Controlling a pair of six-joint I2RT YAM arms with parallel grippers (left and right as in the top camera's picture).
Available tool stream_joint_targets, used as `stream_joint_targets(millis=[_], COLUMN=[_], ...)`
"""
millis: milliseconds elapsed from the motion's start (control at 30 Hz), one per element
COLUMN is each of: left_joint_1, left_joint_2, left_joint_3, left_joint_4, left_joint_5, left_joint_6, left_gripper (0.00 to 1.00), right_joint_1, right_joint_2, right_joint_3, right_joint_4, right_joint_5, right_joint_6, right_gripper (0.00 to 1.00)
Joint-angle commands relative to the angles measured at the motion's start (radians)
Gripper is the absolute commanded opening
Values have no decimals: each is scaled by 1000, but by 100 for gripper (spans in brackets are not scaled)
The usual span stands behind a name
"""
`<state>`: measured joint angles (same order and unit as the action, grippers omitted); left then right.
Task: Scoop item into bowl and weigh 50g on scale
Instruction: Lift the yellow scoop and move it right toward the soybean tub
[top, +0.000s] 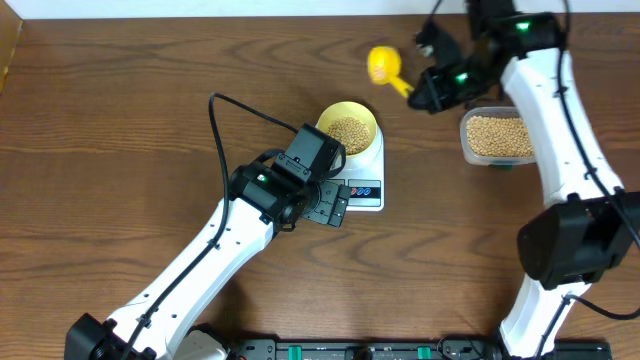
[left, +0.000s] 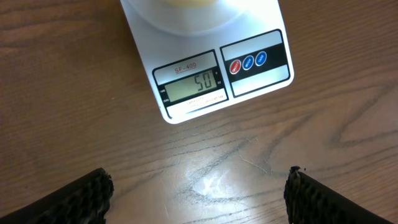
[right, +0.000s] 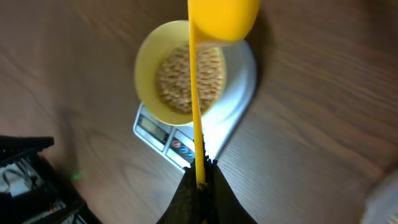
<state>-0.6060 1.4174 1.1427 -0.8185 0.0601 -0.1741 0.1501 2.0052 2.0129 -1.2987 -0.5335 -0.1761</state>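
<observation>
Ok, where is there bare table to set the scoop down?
Bare wood lies left of the bowl, and between the scale and the right arm, below the tub. Crowded: the scale's front, under the open left end effector.

Wood-grain desk (top: 120, 120) with a faint sheen; scale (left: 205, 37) in glossy white plastic; bowl (right: 146, 68) smooth yellow plastic; beans (right: 177, 81) matt tan; scoop (right: 222, 15) shiny yellow plastic.

In the middle of the overhead frame the bowl (top: 348, 128) sits on the scale (top: 365, 190), with beans (top: 347, 131) in it. The scale's display (left: 191, 84) lies before the bowl, toward the lower edge. At the right, well apart, a tub (top: 497, 137) holds more beans. At upper centre, behind the bowl, the measuring scoop (top: 383, 65) sticks out of the right gripper (top: 420, 97).
</observation>
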Motion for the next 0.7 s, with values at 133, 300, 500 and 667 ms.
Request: stream_joint_targets(millis=[133,300,500,667], left_joint_1=[0,0,0,0], left_joint_2=[-14,-14,-14,-14], left_joint_3=[2,2,2,2], left_joint_4=[-3,-3,-3,-3], left_joint_5=[-17,-16,-17,-17], left_joint_6=[21,21,21,21], left_gripper=[91,91,91,91], right_joint_1=[-98,-154,-227,-272], right_joint_2=[-32,-77,-132,-150], right_joint_3=[33,33,33,33], right_joint_4=[-22,-97,-154,-188], right_joint_5=[-8,97,124,99], right_joint_6=[57,68,67,66], right_gripper=[1,1,1,1])
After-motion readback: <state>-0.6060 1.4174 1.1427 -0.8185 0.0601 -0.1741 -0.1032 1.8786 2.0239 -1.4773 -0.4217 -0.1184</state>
